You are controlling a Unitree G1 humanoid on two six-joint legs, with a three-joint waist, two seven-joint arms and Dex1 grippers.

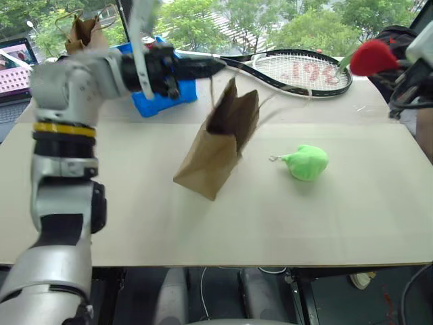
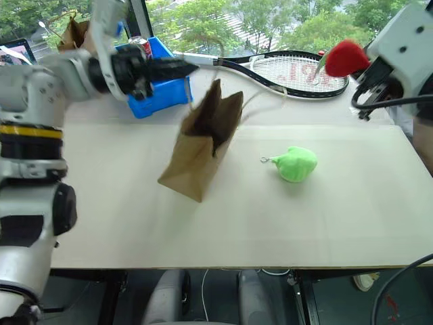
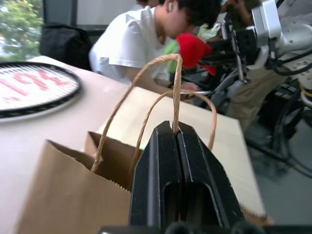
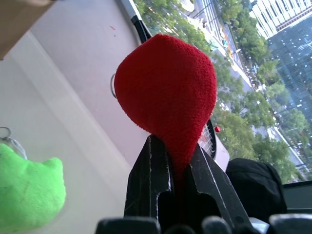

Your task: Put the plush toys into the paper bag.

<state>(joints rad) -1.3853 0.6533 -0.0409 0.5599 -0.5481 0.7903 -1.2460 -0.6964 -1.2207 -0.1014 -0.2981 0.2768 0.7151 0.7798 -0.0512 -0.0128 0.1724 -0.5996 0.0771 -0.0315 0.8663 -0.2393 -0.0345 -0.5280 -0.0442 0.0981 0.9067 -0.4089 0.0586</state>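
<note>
The light-green plush toy (image 1: pixel 306 162) lies on the table (image 1: pixel 203 230) right of the middle, its keyring loop toward the paper bag (image 1: pixel 218 141). The bag hangs tilted near the table's middle, mouth open and turned up toward the far edge, only its lower corner near the tabletop. The left end effector (image 3: pixel 176 134) is clamped shut on one of its cord handles (image 3: pixel 146 92), holding the bag up from the left. Above the far right corner, the right end effector (image 4: pixel 180 163) is pinched on the narrow end of the red chili pepper toy (image 4: pixel 168 92), held clear of the table. Along the far edge lie a racket (image 1: pixel 291 71) and a blue box (image 1: pixel 162 95). A person (image 3: pixel 146 39) sits beyond.
</note>
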